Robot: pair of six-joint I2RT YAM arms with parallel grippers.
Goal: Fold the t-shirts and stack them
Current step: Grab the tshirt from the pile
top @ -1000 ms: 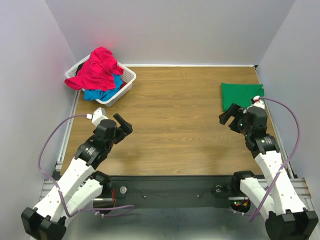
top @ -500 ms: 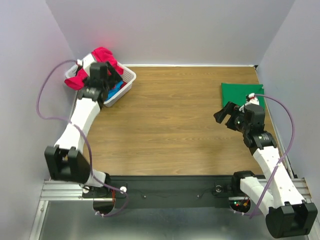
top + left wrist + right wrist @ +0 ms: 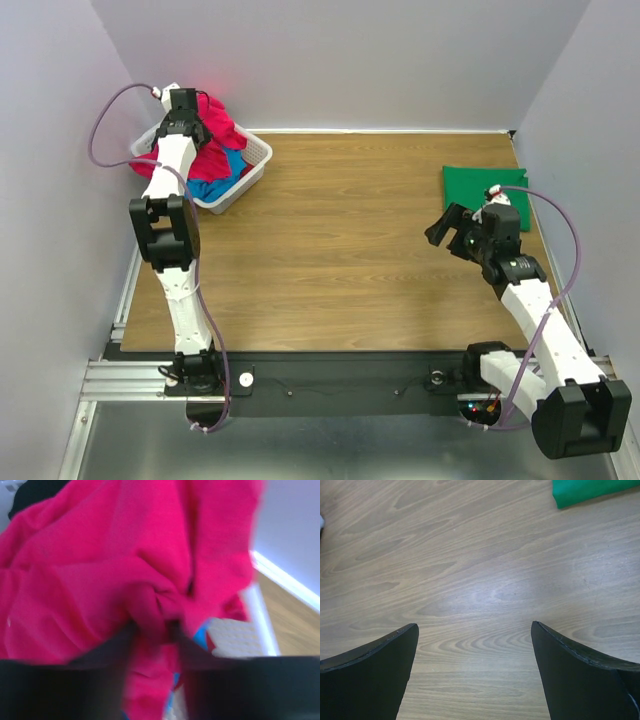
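Top external view: the left gripper (image 3: 184, 106) is stretched out to the far left corner of the brown wooden table (image 3: 340, 240), over the white plastic lattice laundry basket (image 3: 257, 157); its jaws cannot be made out from here; the bright crimson-pink cloth t-shirt (image 3: 216, 140) is heaped in that basket, rumpled and spilling over the rim, with the turquoise-blue cloth t-shirt (image 3: 214, 186) under it; the green cloth t-shirt (image 3: 480, 188) lies folded flat near the far right edge of the table; the right gripper (image 3: 448, 227) hovers over bare wood just beside the green tee, apart from it.

Left wrist view, blurred: crimson cloth fills nearly the whole picture; the dark fingers (image 3: 112, 652) are drawn close and pinch a gathered fold of it between them; a sliver of turquoise shows to the right of the fold, then the basket's lattice and a strip of table.

Right wrist view: the two dark fingers (image 3: 367, 672) stand spread wide with nothing between them, bare wood below; a corner of the green tee sits at the top right.
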